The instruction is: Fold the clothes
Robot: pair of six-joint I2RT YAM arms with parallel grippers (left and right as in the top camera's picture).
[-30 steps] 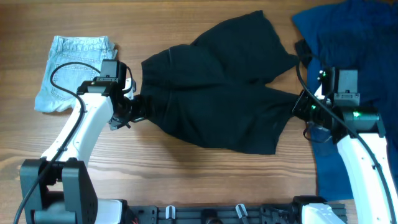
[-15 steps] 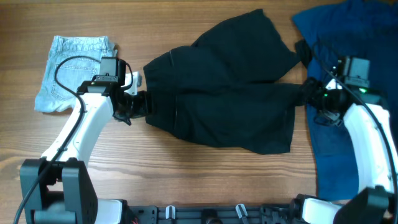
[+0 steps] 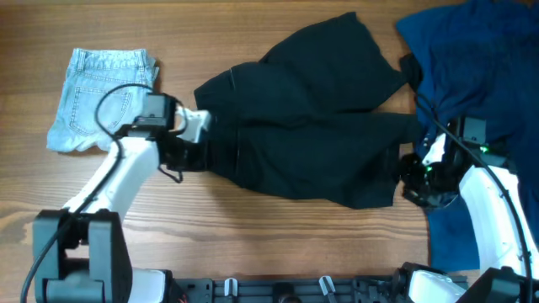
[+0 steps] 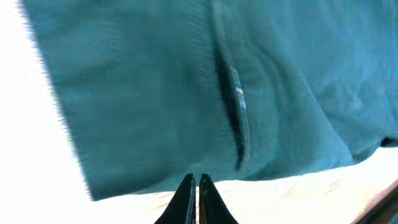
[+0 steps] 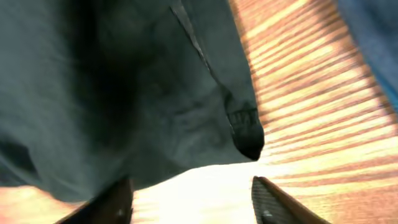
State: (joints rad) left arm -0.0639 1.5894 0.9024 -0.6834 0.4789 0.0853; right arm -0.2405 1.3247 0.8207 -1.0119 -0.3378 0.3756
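The black shorts (image 3: 303, 126) lie spread flat across the middle of the table. My left gripper (image 3: 200, 151) is at their left edge. In the left wrist view it (image 4: 198, 182) is shut, tips over the hem of the shorts (image 4: 186, 93), and no cloth shows between the fingers. My right gripper (image 3: 406, 178) hovers by the lower right corner of the shorts. In the right wrist view it (image 5: 199, 202) is open over bare wood, with the corner of the shorts (image 5: 245, 140) just ahead. The folded denim shorts (image 3: 101, 97) sit at the far left.
A large royal-blue garment (image 3: 480, 59) covers the back right corner and runs down the right side under the right arm; its edge shows in the right wrist view (image 5: 373, 37). Bare wooden table (image 3: 278, 240) lies in front of the shorts.
My left gripper slid right onto the shorts' left edge and shut. My right gripper let go of the right edge, opened, and dropped toward the front corner. The shorts now lie stretched further right.
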